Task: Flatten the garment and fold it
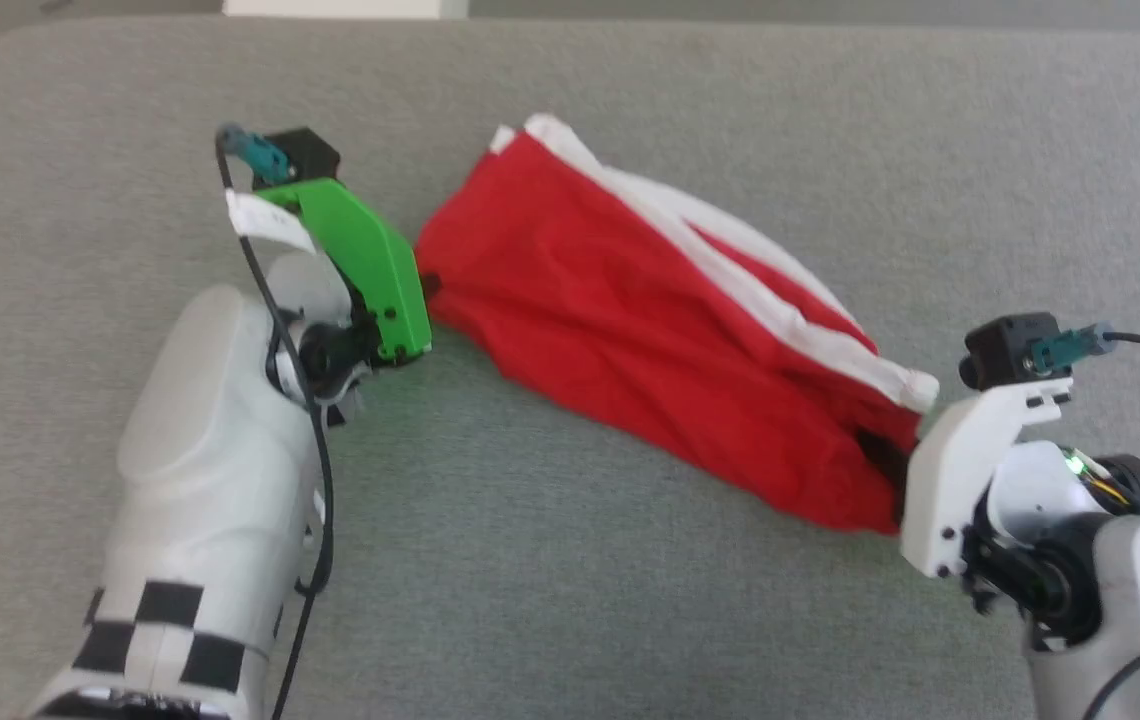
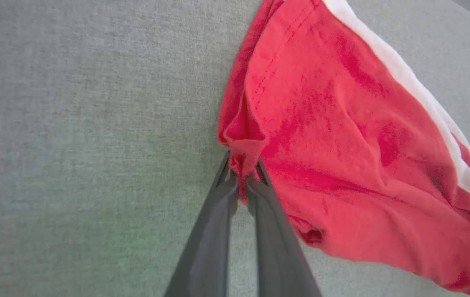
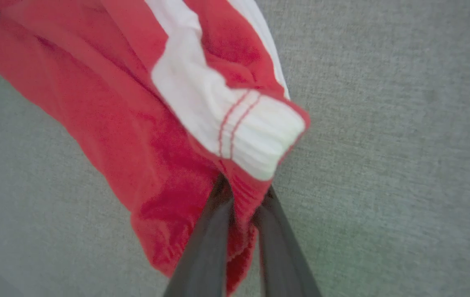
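Shorts [image 1: 650, 340], red, are stretched loosely between your two hands over the grey tabletop [image 1: 570, 600], running from far left to near right. Your left hand [image 2: 242, 173] is clamped on a red corner at the left end. Your right hand [image 3: 241, 202] is pinched on the gathered red edge at the right end. A white stripe [image 1: 730, 260] runs along the far edge.

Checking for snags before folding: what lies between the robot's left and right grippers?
The red soft-fabric shorts with white side stripes span the gap, one end pinched in the left gripper, the other in the right gripper; the head view shows this.
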Robot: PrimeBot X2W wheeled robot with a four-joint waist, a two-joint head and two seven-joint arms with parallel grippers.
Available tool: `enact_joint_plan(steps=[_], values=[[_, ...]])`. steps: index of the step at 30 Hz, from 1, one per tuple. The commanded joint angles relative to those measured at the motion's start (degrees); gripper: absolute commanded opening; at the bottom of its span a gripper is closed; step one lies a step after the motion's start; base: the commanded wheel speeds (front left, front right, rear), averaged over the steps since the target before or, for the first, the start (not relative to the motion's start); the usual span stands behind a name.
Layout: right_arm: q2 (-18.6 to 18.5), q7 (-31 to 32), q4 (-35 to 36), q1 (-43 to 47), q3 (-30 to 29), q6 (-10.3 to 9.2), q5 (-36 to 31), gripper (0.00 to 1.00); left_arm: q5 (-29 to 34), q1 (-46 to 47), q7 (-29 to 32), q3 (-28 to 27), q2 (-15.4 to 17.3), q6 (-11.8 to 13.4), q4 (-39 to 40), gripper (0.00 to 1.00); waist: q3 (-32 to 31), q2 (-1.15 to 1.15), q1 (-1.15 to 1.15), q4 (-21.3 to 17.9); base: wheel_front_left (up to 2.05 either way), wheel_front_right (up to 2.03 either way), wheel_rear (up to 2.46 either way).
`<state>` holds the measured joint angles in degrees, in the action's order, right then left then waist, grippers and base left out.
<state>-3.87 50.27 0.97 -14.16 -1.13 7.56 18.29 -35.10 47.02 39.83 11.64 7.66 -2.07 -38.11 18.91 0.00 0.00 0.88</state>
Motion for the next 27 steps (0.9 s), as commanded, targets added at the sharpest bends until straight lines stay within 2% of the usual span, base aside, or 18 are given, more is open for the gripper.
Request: enact_joint_plan(steps=[1,5,12,20,27], values=[[-1.1,1.6,0.6,1.1,-0.1,-0.08,0.7,0.0,-0.8,-1.7,0.5,-0.1,0.3,-0.5,1.0,0.0,-3.0,0.0,0.0,2.3,0.0,0.0,0.0],[-3.7,5.8,2.1,2.8,-0.2,-0.08,2.4,0.0,-1.2,-5.6,1.7,0.4,0.6,-0.5,4.7,0.0,-5.4,0.0,0.0,3.8,0.0,0.0,0.0],[-7.3,9.9,2.6,5.9,0.3,-0.08,4.2,0.0,-1.8,-15.9,1.7,0.3,1.3,1.7,13.8,0.0,-9.0,0.0,0.0,5.7,0.0,0.0,0.0],[-9.1,10.8,1.2,8.4,1.4,-0.08,4.7,0.0,-3.6,-29.1,1.3,-0.6,0.2,5.4,23.0,0.0,-10.6,0.0,0.0,7.6,0.0,0.0,0.0],[-10.1,10.6,-1.3,8.1,2.6,-0.08,4.0,0.0,-4.8,-37.5,0.4,-1.6,-0.8,8.5,27.3,0.0,-10.9,0.0,0.0,7.7,0.0,0.0,0.0]])
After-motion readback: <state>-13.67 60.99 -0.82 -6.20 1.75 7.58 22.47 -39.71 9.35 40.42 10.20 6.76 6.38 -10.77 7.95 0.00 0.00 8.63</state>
